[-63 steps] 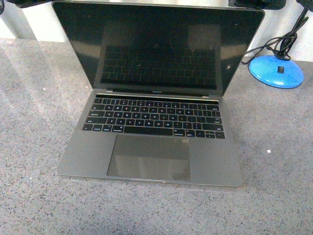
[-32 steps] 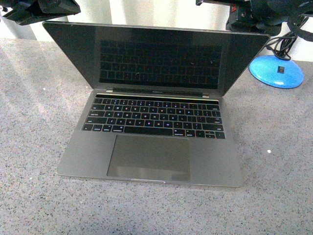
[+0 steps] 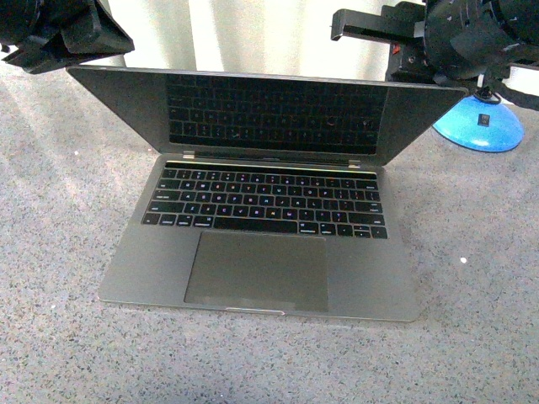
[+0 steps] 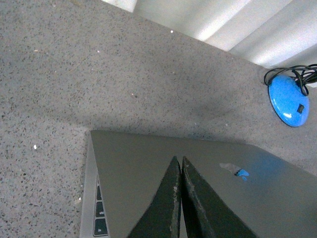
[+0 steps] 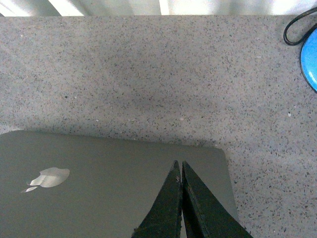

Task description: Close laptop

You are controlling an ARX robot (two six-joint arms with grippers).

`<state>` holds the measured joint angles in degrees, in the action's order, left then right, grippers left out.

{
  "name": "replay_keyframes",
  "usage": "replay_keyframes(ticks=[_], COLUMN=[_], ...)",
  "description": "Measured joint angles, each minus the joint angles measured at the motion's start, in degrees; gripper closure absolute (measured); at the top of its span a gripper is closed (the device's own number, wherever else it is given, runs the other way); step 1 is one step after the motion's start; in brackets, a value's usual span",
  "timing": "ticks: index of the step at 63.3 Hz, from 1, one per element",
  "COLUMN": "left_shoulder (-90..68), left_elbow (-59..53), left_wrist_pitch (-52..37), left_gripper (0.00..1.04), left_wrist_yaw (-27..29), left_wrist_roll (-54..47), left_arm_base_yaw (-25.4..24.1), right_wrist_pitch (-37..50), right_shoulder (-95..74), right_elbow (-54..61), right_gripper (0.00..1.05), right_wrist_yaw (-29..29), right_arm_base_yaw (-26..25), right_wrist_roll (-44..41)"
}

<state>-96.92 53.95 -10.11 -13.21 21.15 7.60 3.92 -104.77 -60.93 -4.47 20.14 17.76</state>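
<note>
The space-grey laptop (image 3: 261, 252) lies on the speckled grey table, its lid tilted forward over the black keyboard, the dark screen (image 3: 269, 114) mirroring the keys. My left gripper (image 3: 63, 38) is shut and sits behind the lid's top left corner. My right gripper (image 3: 455, 42) is shut and sits behind the top right corner. In the left wrist view the shut gripper (image 4: 179, 161) rests against the grey lid (image 4: 148, 163) next to the pale apple logo (image 4: 233, 169). In the right wrist view the shut gripper (image 5: 179, 164) rests on the lid (image 5: 99, 183) near its corner; the logo (image 5: 48, 177) shows there too.
A blue dome-shaped base (image 3: 478, 124) with a black cable stands on the table right of the laptop; it also shows in the left wrist view (image 4: 289, 100) and at the right wrist view's edge (image 5: 309, 62). A pale wall runs behind the table.
The lid has come down toward the keyboard, from nearly upright to well tilted forward. Both grippers have come into view behind its top corners and moved lower with it.
</note>
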Motion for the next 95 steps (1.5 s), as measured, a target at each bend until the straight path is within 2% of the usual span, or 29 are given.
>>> replay_keyframes(ticks=[95], left_shoulder=[-0.6], left_elbow=[-9.9], left_wrist_pitch=[-3.1], left_gripper=[1.01], left_wrist_yaw=[0.8], left_wrist_roll=[1.7], left_arm_base_yaw=[0.9], right_wrist_pitch=[0.2], right_shoulder=[-1.7], right_elbow=[5.5], right_gripper=[1.04], right_wrist_yaw=[0.4], right_arm_base_yaw=[2.1], right_wrist_roll=[5.0])
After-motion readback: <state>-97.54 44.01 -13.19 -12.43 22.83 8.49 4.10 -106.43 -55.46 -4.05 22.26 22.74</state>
